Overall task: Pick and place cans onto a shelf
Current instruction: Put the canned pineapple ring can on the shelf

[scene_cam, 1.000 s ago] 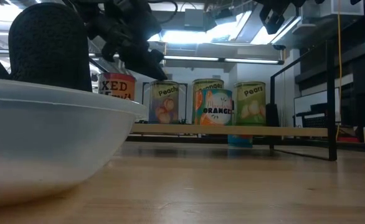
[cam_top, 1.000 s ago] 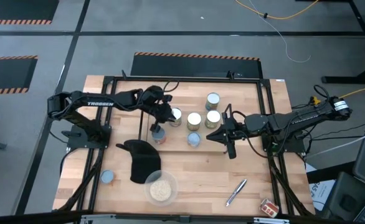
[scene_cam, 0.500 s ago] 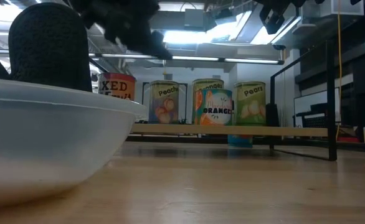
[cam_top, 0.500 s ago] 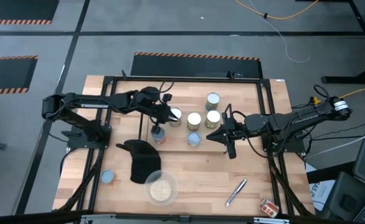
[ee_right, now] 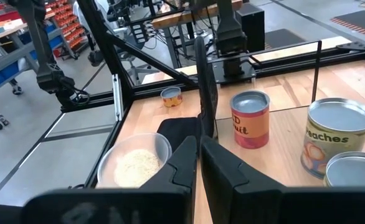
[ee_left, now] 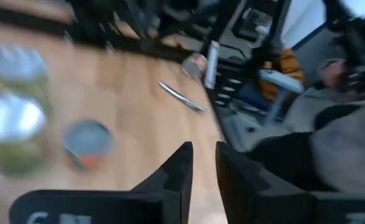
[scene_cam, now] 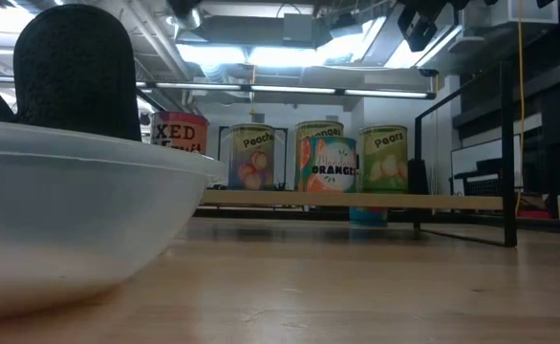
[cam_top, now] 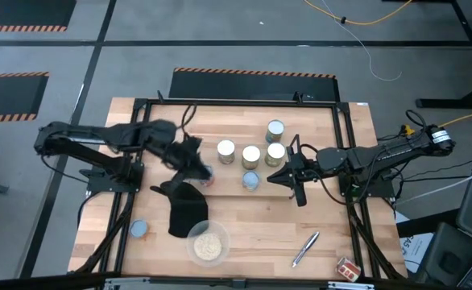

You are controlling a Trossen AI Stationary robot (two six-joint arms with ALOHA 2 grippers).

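Three cans [cam_top: 251, 156] stand in a row on the shelf [scene_cam: 433, 201]; the low view shows their Peaches, Oranges and Pears labels. A fourth can [cam_top: 275, 130] stands behind them. In front, a blue-topped can [cam_top: 251, 180] and a red can [ee_right: 250, 119] stand on the shelf. Two more cans [cam_top: 138, 229] [cam_top: 348, 268] are near the table's front edge. My left gripper [cam_top: 197, 161] hovers over the red can, blurred; its wrist view shows it [ee_left: 203, 163] narrowly open and empty. My right gripper [cam_top: 272, 176] is raised right of the blue-topped can, shut and empty.
A black mitt-like object [cam_top: 180, 205] and a clear bowl of pale grains [cam_top: 207, 244] sit at the near left. A silver pen [cam_top: 305, 248] lies at the near right. A black metal frame [cam_top: 345, 145] runs around the tabletop.
My left gripper has drawn back from the Peaches can on the shelf. It has gone up and toward the table's left and near edges, rolling as it went, and has risen out of the low view. That can stands where it was.
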